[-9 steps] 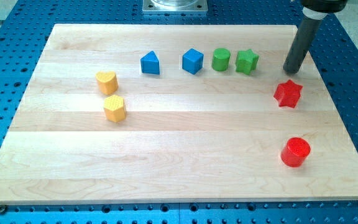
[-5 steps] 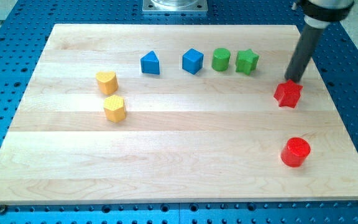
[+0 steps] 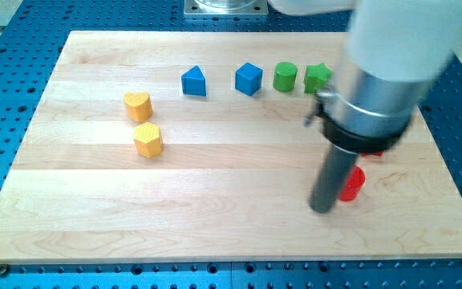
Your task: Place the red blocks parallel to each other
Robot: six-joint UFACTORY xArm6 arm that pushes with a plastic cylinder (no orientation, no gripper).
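Camera view, my tip point(image 3: 323, 209) touching red cylinder's point(image 3: 351, 184) left side

The arm comes in from the view's top right, its pale wide housing cut off by the top edge. Below sits a grey and black collar, and from it the dark rod drops nearly upright (leaning slightly left). My tip point(image 3: 322, 209) rests on the table point(image 3: 215, 225), toward its bottom right corner.

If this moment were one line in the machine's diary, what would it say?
task: set red blocks parallel | my tip: at view's left of red cylinder, apparently touching | red star: mostly hidden behind arm | other blocks: untouched
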